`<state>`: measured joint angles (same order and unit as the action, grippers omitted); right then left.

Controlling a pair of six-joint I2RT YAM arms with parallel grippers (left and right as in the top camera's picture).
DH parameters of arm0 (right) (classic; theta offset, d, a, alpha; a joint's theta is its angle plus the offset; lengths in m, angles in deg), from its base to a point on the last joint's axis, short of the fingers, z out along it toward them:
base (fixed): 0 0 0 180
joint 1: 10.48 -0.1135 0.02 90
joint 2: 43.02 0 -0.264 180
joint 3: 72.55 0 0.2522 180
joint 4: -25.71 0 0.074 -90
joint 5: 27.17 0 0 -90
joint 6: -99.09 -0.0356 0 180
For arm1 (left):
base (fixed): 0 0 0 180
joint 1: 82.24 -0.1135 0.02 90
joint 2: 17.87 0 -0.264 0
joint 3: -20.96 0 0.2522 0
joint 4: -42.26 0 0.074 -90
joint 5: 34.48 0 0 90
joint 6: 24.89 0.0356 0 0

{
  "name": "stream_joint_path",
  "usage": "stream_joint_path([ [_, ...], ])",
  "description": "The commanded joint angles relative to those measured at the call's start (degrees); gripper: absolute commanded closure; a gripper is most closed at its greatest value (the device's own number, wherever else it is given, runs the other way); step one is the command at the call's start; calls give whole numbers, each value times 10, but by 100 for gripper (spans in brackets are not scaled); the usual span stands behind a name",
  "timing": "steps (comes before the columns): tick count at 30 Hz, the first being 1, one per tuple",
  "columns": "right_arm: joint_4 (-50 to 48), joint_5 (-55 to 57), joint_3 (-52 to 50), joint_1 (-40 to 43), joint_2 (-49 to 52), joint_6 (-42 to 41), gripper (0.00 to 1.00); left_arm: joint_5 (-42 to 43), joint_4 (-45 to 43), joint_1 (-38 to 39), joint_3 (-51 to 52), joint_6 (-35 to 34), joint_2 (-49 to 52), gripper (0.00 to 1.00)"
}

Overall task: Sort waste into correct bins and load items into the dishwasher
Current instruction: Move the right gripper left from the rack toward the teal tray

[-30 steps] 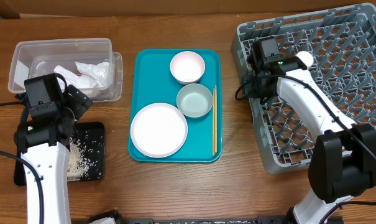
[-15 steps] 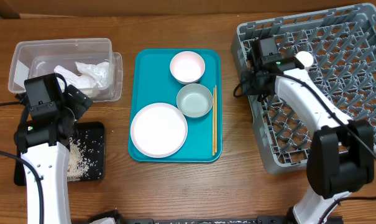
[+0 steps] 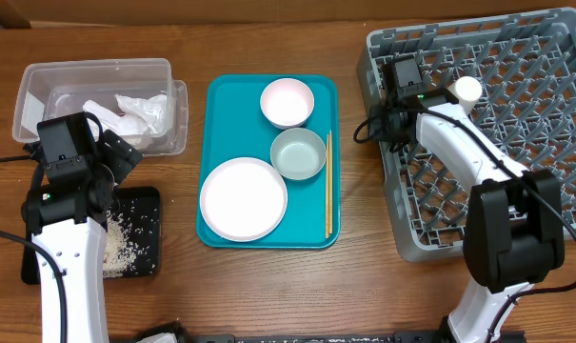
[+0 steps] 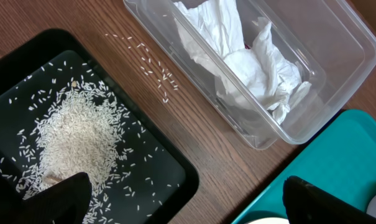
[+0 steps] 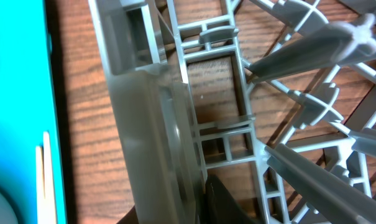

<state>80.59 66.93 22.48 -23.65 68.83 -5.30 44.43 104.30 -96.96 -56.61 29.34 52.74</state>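
My left gripper [image 3: 111, 164] hangs open and empty over the black tray [image 3: 147, 229], which holds white rice crumbs [image 3: 121, 243]; in the left wrist view [image 4: 184, 190] its fingers stand wide apart. Crumpled napkins [image 3: 135, 114] lie in the clear tub [image 3: 40, 76]. My right gripper [image 3: 392, 122] is shut on the left wall [image 5: 138, 124] of the grey dish rack [image 3: 516, 124]. A small white cup [image 3: 467, 89] sits in the rack. The plate [image 3: 243, 198], pinkish bowl [image 3: 287, 101], grey bowl [image 3: 298, 153] and chopsticks [image 3: 327, 186] lie on the teal tray [image 3: 221, 95]. A small red scrap shows among the napkins.
A few loose rice grains [image 4: 153, 68] lie on the wood between the black tray [image 4: 175, 180] and the tub [image 4: 337, 37]. The teal tray's corner [image 4: 337, 149] is close to my left gripper. The rack's upright pegs [image 5: 312, 50] stand beside my right gripper.
The dish rack has shifted and turned slightly, its left corner moving right and back with my right gripper on its wall. The left arm has not moved.
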Motion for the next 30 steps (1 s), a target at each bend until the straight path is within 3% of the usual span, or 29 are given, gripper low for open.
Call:
stream_joint_path([
  [1,-13,-23,2,-4,1,-87,83,2,-1,-2,-9,11,-5,0],
  [16,-49,-29,2,-4,1,-200,81,2,-1,-2,-9,11,-5,0],
  [25,-49,-30,2,-4,1,-199,76,2,-1,-2,-9,11,-5,0],
  [30,-17,-31,14,-4,-4,-184,66,2,-1,-2,-9,11,-5,0],
])
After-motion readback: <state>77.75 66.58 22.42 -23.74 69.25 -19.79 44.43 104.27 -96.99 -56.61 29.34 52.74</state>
